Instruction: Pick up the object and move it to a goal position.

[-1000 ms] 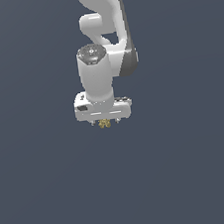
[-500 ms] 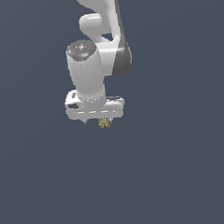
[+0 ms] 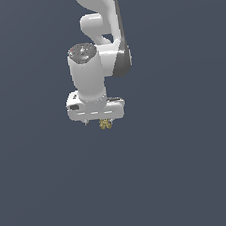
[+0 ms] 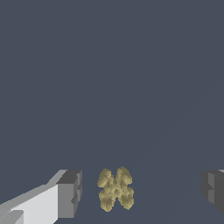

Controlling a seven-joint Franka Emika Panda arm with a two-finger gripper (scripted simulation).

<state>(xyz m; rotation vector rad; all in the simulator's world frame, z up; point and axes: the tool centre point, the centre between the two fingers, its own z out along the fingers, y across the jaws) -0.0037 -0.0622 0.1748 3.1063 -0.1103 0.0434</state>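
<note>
The object (image 3: pixel 105 124) is a tiny golden-yellow knobbly lump just under the white gripper (image 3: pixel 100 120) in the exterior view. Seen from the wrist, the object (image 4: pixel 115 189) lies between the two grey fingertips of the gripper (image 4: pixel 141 191). It sits nearer one fingertip (image 4: pixel 70 193) than the other (image 4: pixel 212 188), with a gap on each side. The gripper is open and touches nothing. The hand hides most of the fingers in the exterior view.
A plain dark grey-blue surface (image 3: pixel 184 176) fills the surroundings in both views. The white arm (image 3: pixel 103 15) rises from the hand toward the top of the exterior view.
The hand and arm have shifted a little toward the exterior view's left. The object has stayed where it was.
</note>
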